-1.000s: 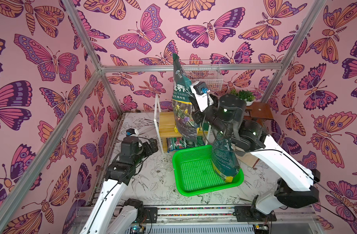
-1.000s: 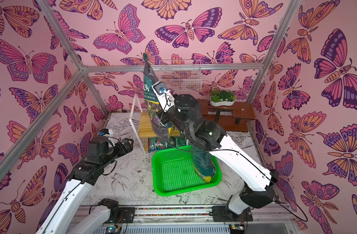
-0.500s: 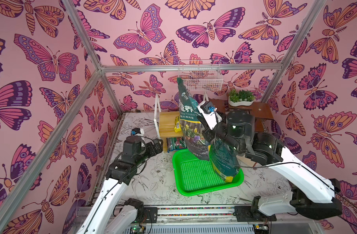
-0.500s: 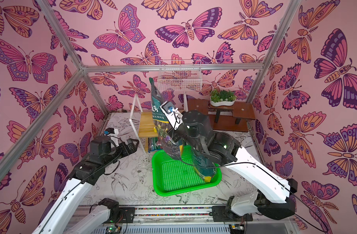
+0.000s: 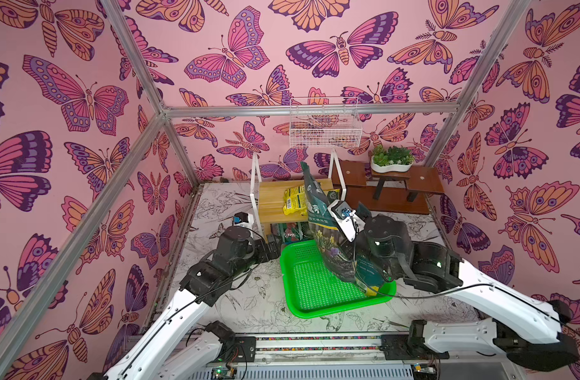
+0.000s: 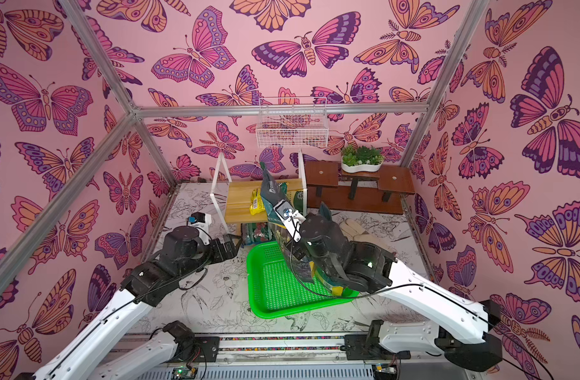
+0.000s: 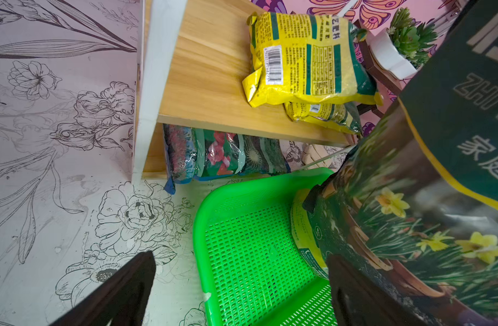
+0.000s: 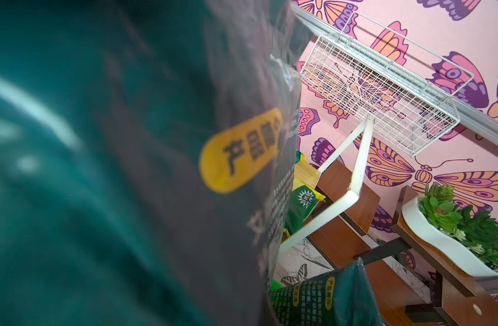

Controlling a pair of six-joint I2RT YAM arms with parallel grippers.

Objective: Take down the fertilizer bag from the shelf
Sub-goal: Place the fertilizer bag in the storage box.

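Observation:
The fertilizer bag [image 5: 318,214], tall and dark green with flower pictures, hangs upright in front of the shelf [image 5: 272,200], clear of its boards. My right gripper [image 5: 341,228] is shut on the bag's right edge. The bag's lower end is over the green tray [image 5: 288,286]; I cannot tell whether it touches. It fills the left half of the right wrist view [image 8: 129,169] and hides the jaws there. My left gripper [image 7: 239,282] is open and empty, well above the tray's left rim [image 7: 199,240], with the bag [image 7: 440,169] just beyond one finger.
Another green bag [image 7: 304,234] stands in the tray to the right of the held one. Two yellow bags [image 7: 304,56] lie on the shelf's top board, with more bags [image 7: 222,155] beneath. A wire basket [image 5: 325,128] hangs on the back wall. A brown plant stand [image 5: 390,200] with a planter [image 5: 392,161] stands to the right.
My right arm has brought the fertilizer bag down toward the green tray. My left arm has edged slightly toward the tray, still open.

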